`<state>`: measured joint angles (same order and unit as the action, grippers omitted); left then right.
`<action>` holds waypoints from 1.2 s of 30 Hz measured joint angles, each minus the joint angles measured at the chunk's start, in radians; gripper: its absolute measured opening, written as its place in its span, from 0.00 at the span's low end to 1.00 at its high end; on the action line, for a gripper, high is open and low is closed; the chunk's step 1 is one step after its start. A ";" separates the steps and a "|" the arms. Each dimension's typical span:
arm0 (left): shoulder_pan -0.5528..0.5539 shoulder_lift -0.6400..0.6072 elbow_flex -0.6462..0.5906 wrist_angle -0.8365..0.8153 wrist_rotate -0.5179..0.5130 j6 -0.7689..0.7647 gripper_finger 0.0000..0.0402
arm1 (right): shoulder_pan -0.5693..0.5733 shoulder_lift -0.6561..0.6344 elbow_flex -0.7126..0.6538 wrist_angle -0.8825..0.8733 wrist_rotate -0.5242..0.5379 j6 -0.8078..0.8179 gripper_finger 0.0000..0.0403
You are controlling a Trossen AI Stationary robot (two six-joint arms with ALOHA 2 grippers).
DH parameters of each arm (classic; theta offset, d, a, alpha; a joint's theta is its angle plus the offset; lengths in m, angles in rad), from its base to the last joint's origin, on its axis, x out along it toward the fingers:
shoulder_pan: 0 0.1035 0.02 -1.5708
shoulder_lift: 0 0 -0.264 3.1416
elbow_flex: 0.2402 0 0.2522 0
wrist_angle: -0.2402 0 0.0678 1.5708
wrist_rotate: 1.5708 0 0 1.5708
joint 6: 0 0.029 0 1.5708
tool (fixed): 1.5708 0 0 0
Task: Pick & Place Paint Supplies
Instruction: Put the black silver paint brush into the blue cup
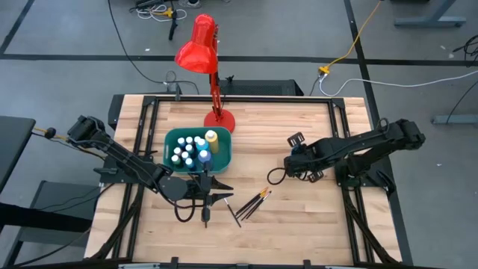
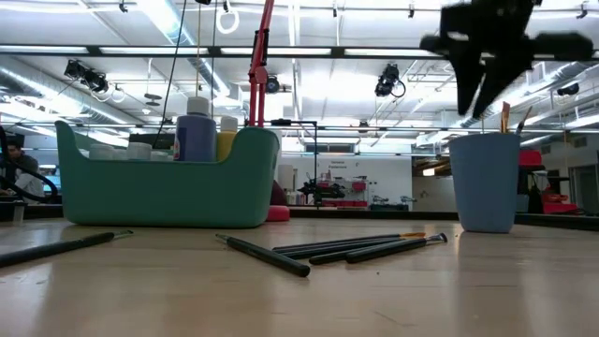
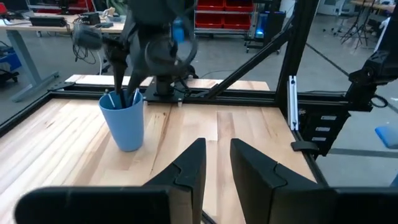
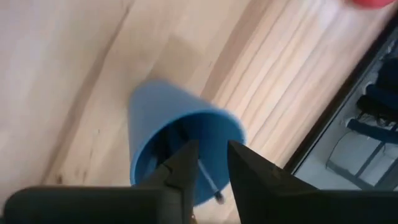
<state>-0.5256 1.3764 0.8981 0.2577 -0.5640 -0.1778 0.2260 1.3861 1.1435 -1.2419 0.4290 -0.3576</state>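
Brushes (image 2: 365,247) loose on bare wood mid-table, clear on all sides; more upright in blue cup (image 2: 485,181). Bottles (image 1: 193,150) packed in teal bin (image 1: 170,139). Right gripper (image 4: 208,163) directly over cup mouth, fingers slightly apart, empty. Left gripper (image 3: 217,163) near bin's front edge, fingers narrowly apart, empty.

No readable text, labels, brands or numbers on anything; background signs illegible

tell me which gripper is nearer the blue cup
Right. The right gripper hangs directly over the blue cup, while the left gripper is across the table beside the loose brushes.
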 joint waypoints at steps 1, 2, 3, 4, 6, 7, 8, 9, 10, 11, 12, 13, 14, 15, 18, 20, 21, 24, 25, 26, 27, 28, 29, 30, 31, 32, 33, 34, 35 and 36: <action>0.000 0.000 0.000 -0.006 0.000 0.004 0.20 | 0.007 0.000 0.020 0.000 0.000 0.010 0.22; 0.000 0.000 0.000 -0.023 0.005 0.012 0.20 | 0.013 0.000 0.042 0.005 0.000 0.020 0.21; 0.000 0.000 0.000 -0.048 0.014 0.029 0.20 | 0.018 0.000 0.062 0.019 0.000 0.032 0.20; 0.000 0.000 0.000 -0.076 0.028 0.049 0.20 | 0.022 0.000 0.081 0.037 -0.001 0.047 0.19; 0.000 0.000 0.000 -0.119 0.045 0.084 0.20 | 0.025 0.000 0.108 0.089 -0.016 0.071 0.18; 0.000 0.000 0.000 -0.126 0.045 0.083 0.20 | 0.025 0.000 0.115 0.126 -0.031 0.079 0.17; 0.000 0.000 0.000 -0.128 0.046 0.071 0.20 | 0.025 0.000 0.118 0.163 -0.055 0.083 0.16; 0.000 0.000 0.000 -0.133 0.046 0.046 0.20 | 0.025 0.000 0.118 0.196 -0.076 0.084 0.16; 0.000 0.000 0.000 -0.140 0.046 0.016 0.20 | 0.025 0.000 0.118 0.229 -0.098 0.082 0.16; 0.000 0.000 0.000 -0.148 0.045 -0.013 0.20 | 0.025 0.000 0.117 0.264 -0.116 0.079 0.16; 0.000 0.000 0.000 -0.156 0.045 -0.039 0.20 | 0.026 0.000 0.110 0.304 -0.131 0.079 0.16; 0.000 0.000 0.000 -0.162 0.044 -0.060 0.20 | 0.025 0.000 0.101 0.342 -0.145 0.079 0.16; -0.002 0.000 0.000 -0.165 0.040 -0.084 0.20 | 0.025 0.000 0.089 0.378 -0.159 0.077 0.16; -0.006 0.000 0.000 -0.169 0.033 -0.110 0.20 | 0.026 0.000 0.079 0.411 -0.167 0.076 0.17; -0.019 0.000 0.000 -0.176 -0.016 -0.192 0.20 | 0.026 0.000 0.044 0.536 -0.195 0.077 0.18; -0.029 0.000 0.000 -0.187 -0.066 -0.255 0.20 | 0.026 0.000 0.004 0.640 -0.209 0.077 0.19; -0.034 0.000 0.000 -0.197 -0.096 -0.287 0.20 | 0.028 0.000 -0.020 0.705 -0.220 0.084 0.19; -0.055 0.000 0.000 -0.207 -0.187 -0.364 0.20 | 0.038 0.000 -0.104 0.916 -0.238 0.109 0.19; -0.063 0.000 0.000 -0.206 -0.209 -0.371 0.20 | 0.044 0.000 -0.138 0.984 -0.249 0.110 0.19; -0.070 0.000 0.000 -0.205 -0.225 -0.377 0.20 | 0.050 0.000 -0.172 1.050 -0.259 0.110 0.19; -0.077 0.000 0.000 -0.205 -0.238 -0.384 0.20 | 0.056 0.000 -0.207 1.118 -0.273 0.110 0.19; -0.082 0.000 0.000 -0.205 -0.248 -0.387 0.20 | 0.062 0.000 -0.238 1.180 -0.282 0.110 0.19; -0.085 0.000 0.000 -0.205 -0.254 -0.388 0.20 | 0.066 0.000 -0.268 1.237 -0.295 0.108 0.19; -0.087 0.000 0.000 -0.205 -0.257 -0.388 0.20 | 0.070 0.000 -0.298 1.290 -0.302 0.105 0.19; -0.086 0.000 0.000 -0.205 -0.260 -0.388 0.20 | 0.073 0.000 -0.324 1.336 -0.311 0.104 0.19; -0.086 0.000 0.000 -0.205 -0.265 -0.390 0.20 | 0.073 0.000 -0.349 1.382 -0.317 0.103 0.19; -0.086 0.000 0.000 -0.205 -0.272 -0.393 0.20 | 0.073 0.000 -0.370 1.427 -0.317 0.101 0.19; -0.085 0.000 0.000 -0.205 -0.282 -0.394 0.20 | 0.073 0.000 -0.387 1.464 -0.316 0.089 0.19; -0.082 0.000 0.000 -0.205 -0.295 -0.394 0.20 | 0.070 0.000 -0.399 1.497 -0.315 0.073 0.19; -0.079 0.000 0.000 -0.204 -0.304 -0.392 0.20 | 0.066 0.000 -0.406 1.527 -0.315 0.051 0.19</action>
<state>-0.6047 1.3766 0.8982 0.0534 -0.8682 -0.5702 0.2919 1.3865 0.7371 0.2852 0.1139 -0.3070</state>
